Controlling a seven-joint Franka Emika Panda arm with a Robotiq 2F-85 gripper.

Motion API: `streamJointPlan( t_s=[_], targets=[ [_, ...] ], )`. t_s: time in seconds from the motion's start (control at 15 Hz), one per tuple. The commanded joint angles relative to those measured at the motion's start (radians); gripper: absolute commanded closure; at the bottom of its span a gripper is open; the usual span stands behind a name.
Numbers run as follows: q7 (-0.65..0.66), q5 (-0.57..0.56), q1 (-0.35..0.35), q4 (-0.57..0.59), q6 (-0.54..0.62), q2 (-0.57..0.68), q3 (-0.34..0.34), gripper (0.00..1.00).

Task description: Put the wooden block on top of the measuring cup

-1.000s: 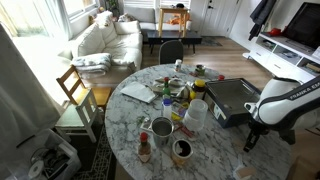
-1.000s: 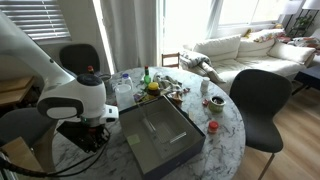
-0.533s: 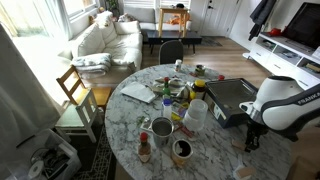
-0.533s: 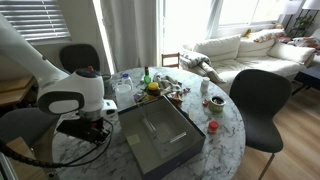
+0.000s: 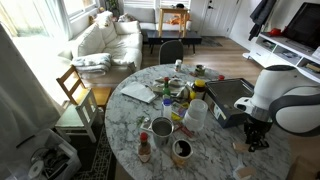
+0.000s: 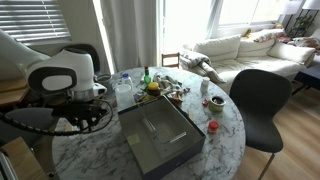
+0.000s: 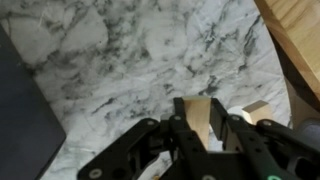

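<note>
In the wrist view my gripper (image 7: 198,128) is shut on the wooden block (image 7: 198,115), a small light-tan piece held upright between the two black fingers above the marble table (image 7: 120,60). In an exterior view the gripper (image 5: 252,142) hangs over the table's near right edge. Another small light-tan wooden piece sits low at the table's front edge just below the gripper. A whitish curved bit (image 7: 236,118) shows right of the fingers; I cannot tell whether it is the measuring cup.
A second tan piece (image 7: 259,109) lies right of the fingers. A black tray (image 5: 228,98) (image 6: 160,135) lies beside the arm. A white tumbler (image 5: 196,115), grey metal mug (image 5: 162,128), dark mug (image 5: 182,150) and small bottle (image 5: 144,148) stand mid-table. The table edge and wooden floor (image 7: 300,30) are close.
The arm has swung and risen over the last second; its wrist now stands higher over the table edge. The gripper stays shut near the same spot.
</note>
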Motion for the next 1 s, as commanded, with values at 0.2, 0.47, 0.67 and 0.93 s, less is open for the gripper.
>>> streamJointPlan(
  t_s=[0.2, 0.47, 0.67, 0.93],
  targets=[
    [-0.266, 0.062, 0.106, -0.010, -0.171, -0.070, -0.001, 0.93],
    [-0.307, 0.045, 0.127, -0.002, -0.206, -0.053, 0.013, 0.93],
    [-0.306, 0.048, 0.136, -0.005, -0.180, -0.049, 0.022, 0.93],
    [-0.292, 0.041, 0.143, -0.008, -0.171, -0.043, 0.036, 0.93]
  ],
)
